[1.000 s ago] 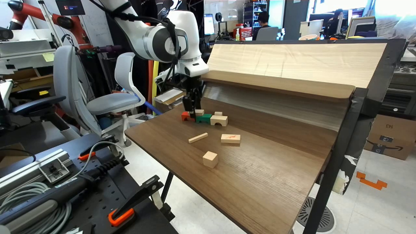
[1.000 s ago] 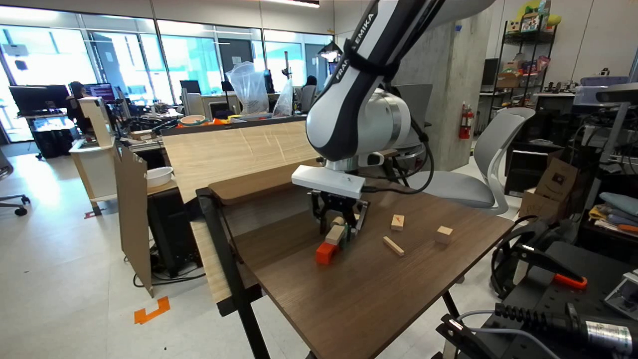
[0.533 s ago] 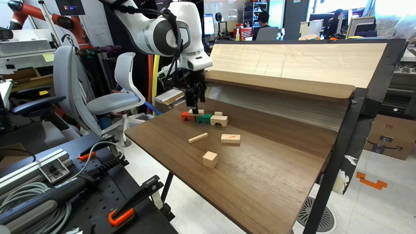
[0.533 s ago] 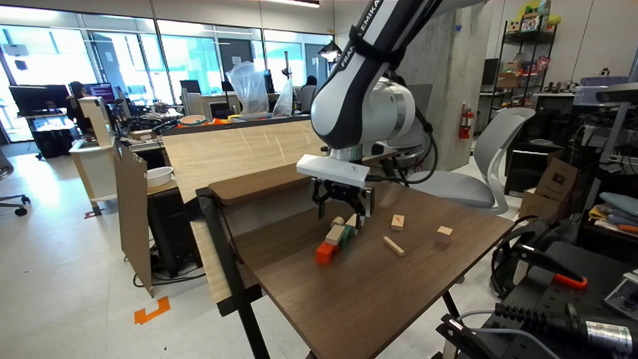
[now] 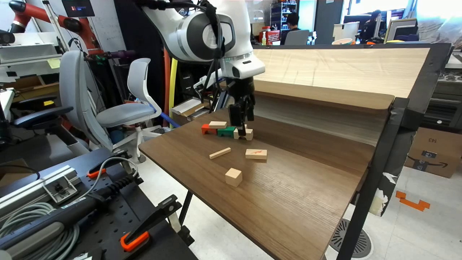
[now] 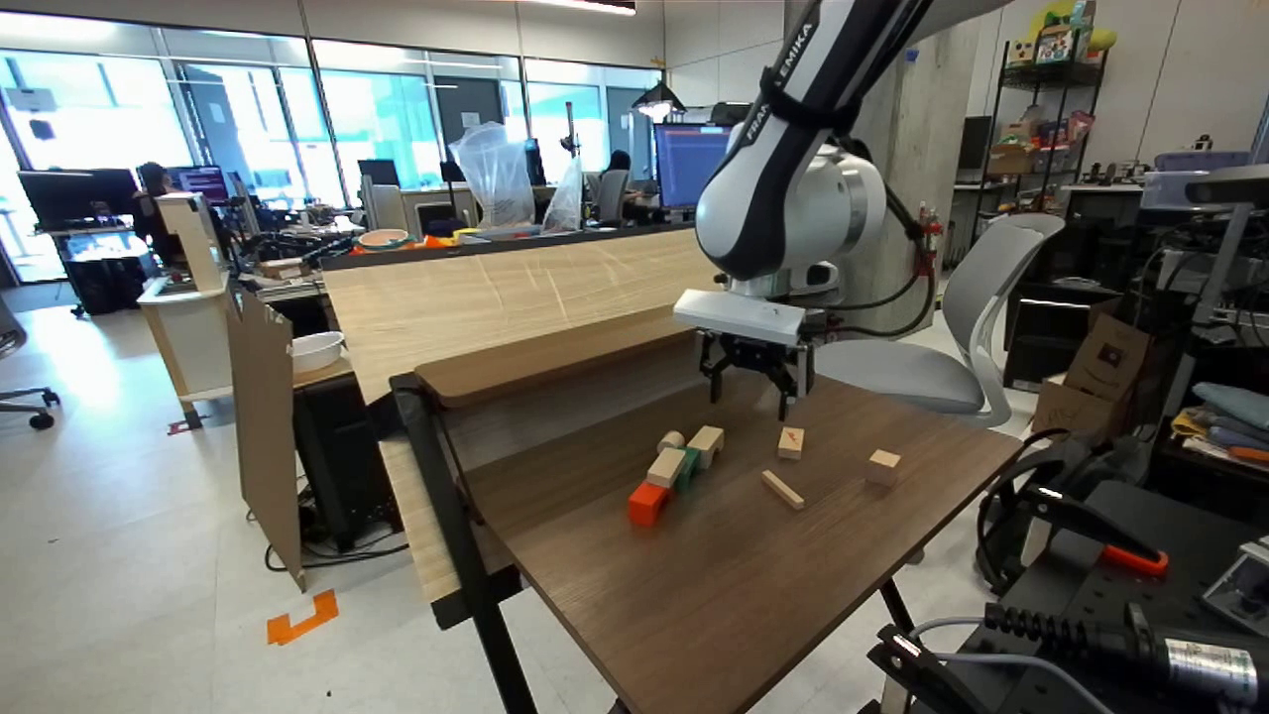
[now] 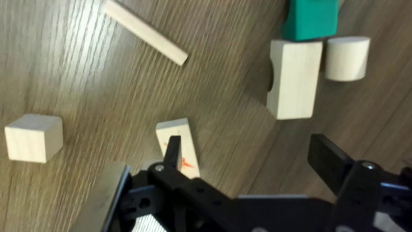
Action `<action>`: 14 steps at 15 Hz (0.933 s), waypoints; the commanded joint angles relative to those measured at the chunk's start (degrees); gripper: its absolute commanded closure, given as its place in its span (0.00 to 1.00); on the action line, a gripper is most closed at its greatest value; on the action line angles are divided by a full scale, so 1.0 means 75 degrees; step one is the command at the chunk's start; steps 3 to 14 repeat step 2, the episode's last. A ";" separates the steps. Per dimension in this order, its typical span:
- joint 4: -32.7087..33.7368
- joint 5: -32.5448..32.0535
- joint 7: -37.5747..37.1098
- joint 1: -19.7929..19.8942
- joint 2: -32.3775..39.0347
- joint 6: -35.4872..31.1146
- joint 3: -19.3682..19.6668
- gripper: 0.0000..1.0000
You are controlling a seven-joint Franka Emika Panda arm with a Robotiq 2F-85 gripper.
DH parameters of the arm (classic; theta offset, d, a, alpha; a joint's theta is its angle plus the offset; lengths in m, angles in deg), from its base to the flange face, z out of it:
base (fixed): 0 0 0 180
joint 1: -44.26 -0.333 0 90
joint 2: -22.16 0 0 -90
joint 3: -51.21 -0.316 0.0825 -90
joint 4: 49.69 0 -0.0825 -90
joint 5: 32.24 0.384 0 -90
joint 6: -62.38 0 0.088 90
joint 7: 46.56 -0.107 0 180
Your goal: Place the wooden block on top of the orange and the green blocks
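Note:
A pale wooden block (image 5: 217, 124) lies flat across the tops of the orange block (image 5: 208, 129) and the green block (image 5: 226, 131), which are arch-shaped and stand side by side. An exterior view also shows the wooden block (image 6: 666, 466), orange block (image 6: 648, 504) and green block (image 6: 687, 470). In the wrist view part of the green block (image 7: 310, 19) shows at the top; the orange block is out of view. My gripper (image 6: 749, 402) is open and empty above the table, away from the stack; its fingers stand wide apart in the wrist view (image 7: 247, 141).
A wooden arch block (image 7: 297, 80) stands at the green block's end, with a wooden cylinder (image 7: 347, 59) beside it. A flat block with red marks (image 5: 256, 154), a thin stick (image 5: 220, 153) and a cube (image 5: 234, 177) lie on the table (image 5: 296, 195). A raised shelf (image 5: 310, 94) borders the back.
My open gripper has risen from beside the wooden block and moved away, past the green block and the arch block. The blocks have not visibly moved.

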 commanded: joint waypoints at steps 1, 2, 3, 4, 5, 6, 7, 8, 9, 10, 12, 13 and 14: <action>0.0013 -0.0135 -0.0012 0.0102 0.0012 0.0027 0.0069 0.00; 0.0011 -0.0154 -0.0008 0.0158 0.0014 0.0031 0.0122 0.00; 0.0011 -0.0154 -0.0008 0.0158 0.0014 0.0031 0.0122 0.00; 0.0011 -0.0154 -0.0008 0.0158 0.0014 0.0031 0.0122 0.00; 0.0011 -0.0154 -0.0008 0.0158 0.0014 0.0031 0.0122 0.00; 0.0011 -0.0154 -0.0008 0.0158 0.0014 0.0031 0.0122 0.00; 0.0011 -0.0154 -0.0008 0.0158 0.0014 0.0031 0.0122 0.00; 0.0011 -0.0154 -0.0008 0.0158 0.0014 0.0031 0.0122 0.00; 0.0011 -0.0154 -0.0008 0.0158 0.0014 0.0031 0.0122 0.00; 0.0011 -0.0154 -0.0008 0.0158 0.0014 0.0031 0.0122 0.00; 0.0011 -0.0154 -0.0008 0.0158 0.0014 0.0031 0.0122 0.00; 0.0011 -0.0154 -0.0008 0.0158 0.0014 0.0031 0.0122 0.00; 0.0011 -0.0154 -0.0008 0.0158 0.0014 0.0031 0.0122 0.00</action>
